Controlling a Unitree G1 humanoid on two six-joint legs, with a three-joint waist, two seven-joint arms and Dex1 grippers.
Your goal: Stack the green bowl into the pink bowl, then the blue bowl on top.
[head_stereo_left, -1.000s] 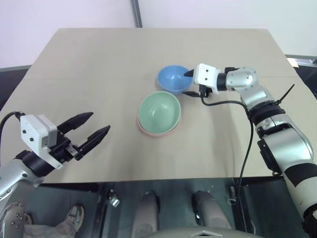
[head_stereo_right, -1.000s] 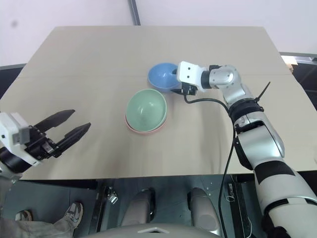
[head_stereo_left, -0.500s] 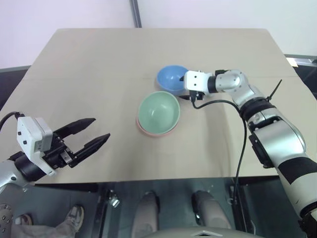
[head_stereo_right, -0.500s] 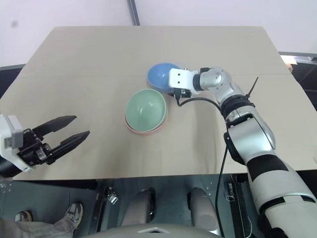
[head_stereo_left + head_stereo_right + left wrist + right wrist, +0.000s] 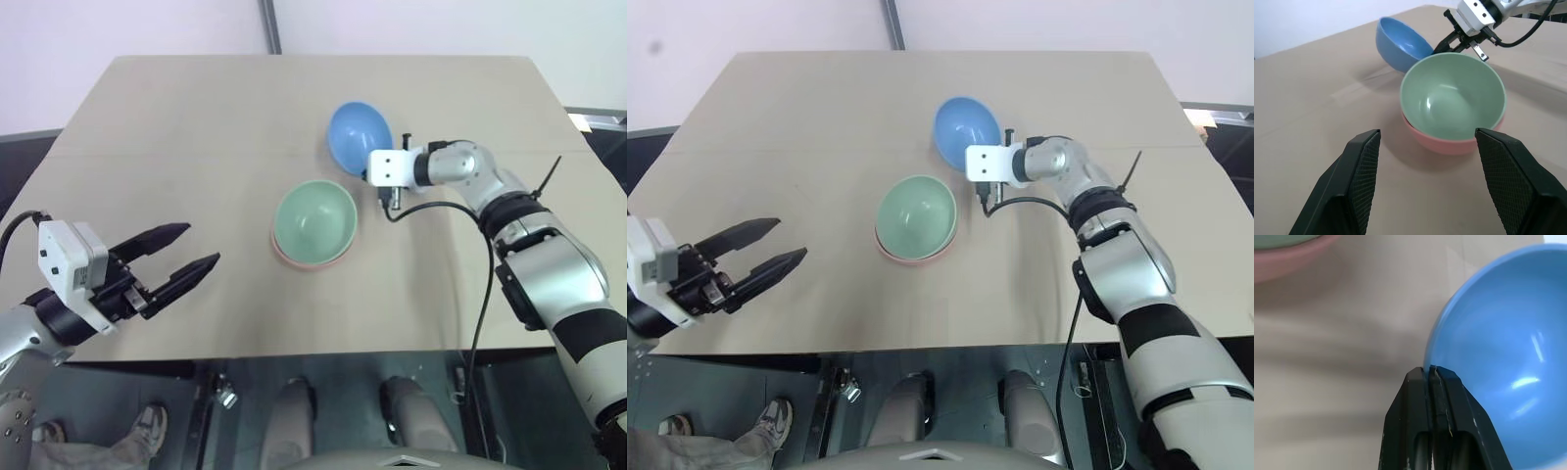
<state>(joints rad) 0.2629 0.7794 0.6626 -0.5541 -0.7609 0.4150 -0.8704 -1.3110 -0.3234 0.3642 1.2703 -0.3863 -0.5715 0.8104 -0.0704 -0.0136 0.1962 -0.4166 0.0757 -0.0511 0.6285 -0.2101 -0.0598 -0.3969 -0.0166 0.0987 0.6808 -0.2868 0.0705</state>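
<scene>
Fingers of my right gripper (image 5: pixel 1431 374) are pressed fully together on the rim of the blue bowl (image 5: pixel 359 138), and I see the bowl tipped up on its side, its opening turned toward my right gripper. In the right wrist view the two black fingers meet with no gap right at the bowl's edge, pinching the thin wall between them. The bowl sits just beyond and to the right of the stacked pair, apart from it.

On my screen the green bowl (image 5: pixel 313 219) rests nested inside the pink bowl (image 5: pixel 312 262), upright, near the middle of the table, only a pink rim showing under the green.

My left gripper (image 5: pixel 181 258) hangs off the near left edge of the table, its fingers spread wide with nothing between them, pointing toward the bowls and well apart from them.
</scene>
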